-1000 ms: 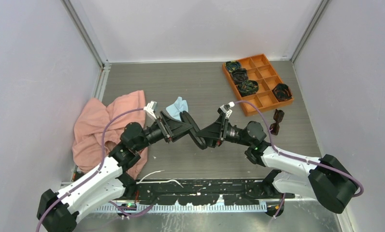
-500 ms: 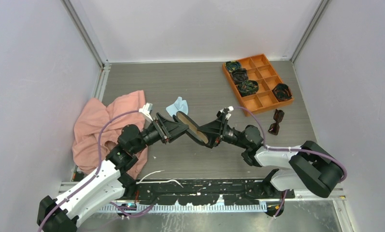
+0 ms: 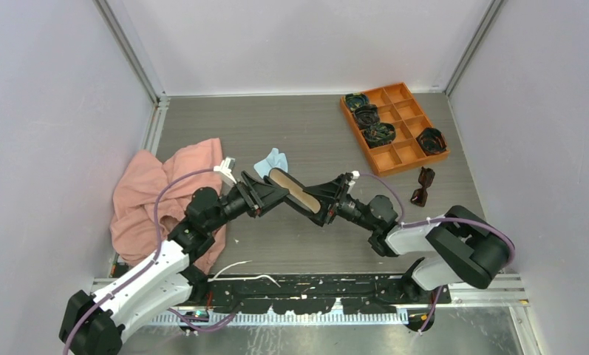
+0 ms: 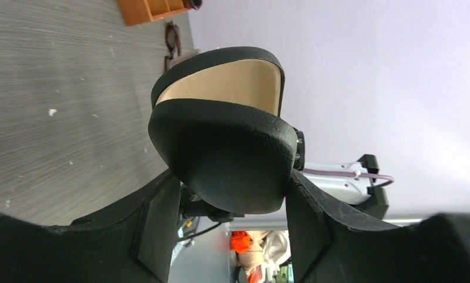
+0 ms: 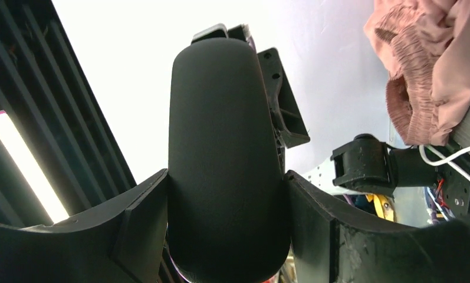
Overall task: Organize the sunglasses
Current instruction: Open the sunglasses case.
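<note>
Above the middle of the table (image 3: 276, 126), both arms meet on a black case (image 3: 295, 194), which hangs clear of the surface with its lid swung up so the tan lining faces the camera overhead. The left fingers (image 4: 155, 224) stand partly apart and are clamped on one rounded end of the case's lower shell, one pad pressed to each side; in the left wrist view the tan-lined lid rises behind that shell. The right fingers (image 5: 141, 224) are spread a little wider and grip the opposite end across its width, the smooth black shell filling the gap between them and both pads touching it. From overhead the case slants from upper left to lower right between the two wrists. The sunglasses (image 3: 424, 186) are in neither grip: the folded pair lies on the table well to the right of the case, just beside the near edge of an orange tray (image 3: 395, 164), and whether its far end touches that edge is hard to say from this height. Four dark coiled bundles (image 3: 378, 134) sit in the tray's compartments, three in a line down its left side and one at its right; the remaining compartments show bare orange. A pink cloth (image 3: 158, 188) is heaped at the table's left edge beside the left arm, and a small blue cloth (image 3: 271, 160) lies just beyond the left wrist.
</note>
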You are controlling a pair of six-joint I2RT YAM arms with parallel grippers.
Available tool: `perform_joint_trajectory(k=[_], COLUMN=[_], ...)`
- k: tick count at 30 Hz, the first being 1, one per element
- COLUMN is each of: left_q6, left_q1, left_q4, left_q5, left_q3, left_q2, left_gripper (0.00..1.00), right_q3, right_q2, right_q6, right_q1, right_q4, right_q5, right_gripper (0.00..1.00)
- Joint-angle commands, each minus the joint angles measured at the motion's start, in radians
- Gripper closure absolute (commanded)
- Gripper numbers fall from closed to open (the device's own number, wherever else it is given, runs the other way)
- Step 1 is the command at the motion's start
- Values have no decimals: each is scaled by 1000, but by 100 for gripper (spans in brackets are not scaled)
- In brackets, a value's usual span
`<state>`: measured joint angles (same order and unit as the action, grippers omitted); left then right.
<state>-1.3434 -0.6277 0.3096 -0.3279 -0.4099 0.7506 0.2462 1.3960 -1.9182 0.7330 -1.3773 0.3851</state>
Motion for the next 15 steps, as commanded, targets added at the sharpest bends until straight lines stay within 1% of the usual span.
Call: perform_joint_trajectory(k=[1, 6, 10, 15], left_q6=[114, 169, 232, 302], left_q1=[13, 14, 16, 19], left_q4=[146, 142, 65, 2], left_q5=[-64, -85, -78, -82], left_q3=[4, -12, -40, -67], left_q2=[12, -14, -49, -55], left_gripper=[100, 100, 100, 100], right_q3=[10, 21, 10, 28], right_q2=[40, 84, 119, 137], right_q6=[-133, -215, -272, -301], right_q1=[-13, -14, -13, -13], right_q4=[-54, -54, -56, -56], right_q5=[-129, -162, -181, -178], right_gripper=[52, 52, 52, 50])
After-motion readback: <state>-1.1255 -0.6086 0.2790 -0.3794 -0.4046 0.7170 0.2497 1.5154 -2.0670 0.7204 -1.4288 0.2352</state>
